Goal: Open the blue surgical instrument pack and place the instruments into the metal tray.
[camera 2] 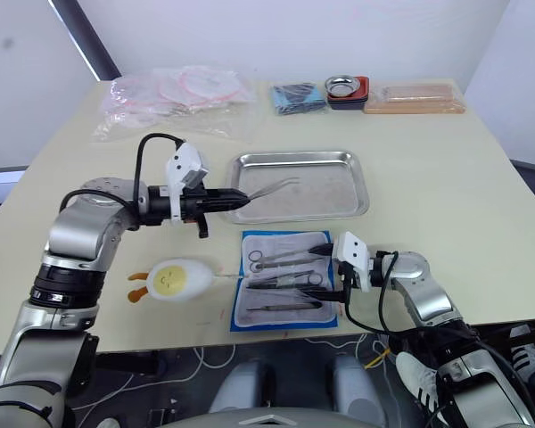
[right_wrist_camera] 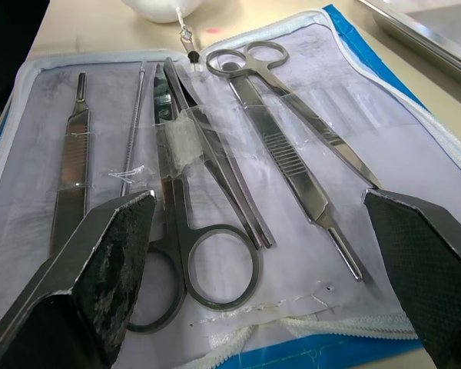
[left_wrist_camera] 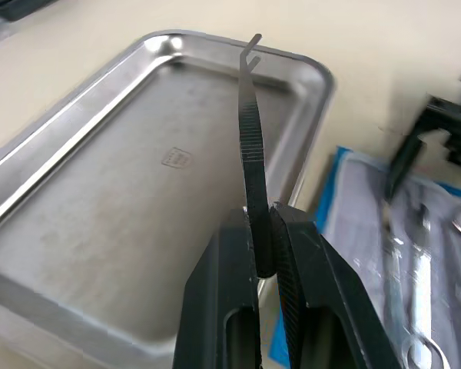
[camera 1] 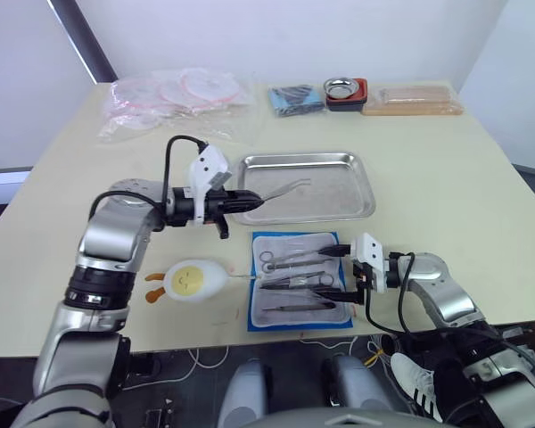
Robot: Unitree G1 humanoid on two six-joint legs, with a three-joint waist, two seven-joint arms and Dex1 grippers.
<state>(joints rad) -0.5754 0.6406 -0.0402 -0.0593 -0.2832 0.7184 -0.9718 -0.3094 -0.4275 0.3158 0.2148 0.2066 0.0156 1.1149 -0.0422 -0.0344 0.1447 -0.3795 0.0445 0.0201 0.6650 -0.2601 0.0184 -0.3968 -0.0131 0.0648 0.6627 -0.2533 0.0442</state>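
The blue surgical instrument pack (camera 1: 300, 282) lies unzipped and flat near the front edge of the bench (camera 1: 446, 178), its pale lining up, with the instruments (right_wrist_camera: 215, 184) tucked under clear pockets: ring-handled scissors, a clamp, a flat handle and a thin probe, side by side. Just beyond the pack's far edge sits the metal tray (camera 1: 339, 209), its floor bare and its low rim free all round. The left pincer (left_wrist_camera: 263, 246) is clamped on a pair of tweezers (camera 1: 281, 189), holding them out over the tray's near left part with the bent tips above the steel floor. The right pincer (right_wrist_camera: 253, 254) rests at the pack's right edge, its fingers spread wide over the instruments and gripping nothing. A white egg-shaped toy (camera 1: 189, 280) lies just left of the pack. Along the far edge of the bench are clear bags (camera 1: 174, 98), a dark-blue bundle (camera 1: 296, 98), a small steel bowl (camera 1: 343, 89) and a tan box (camera 1: 415, 100), well apart from the tray, leaving open surface between.
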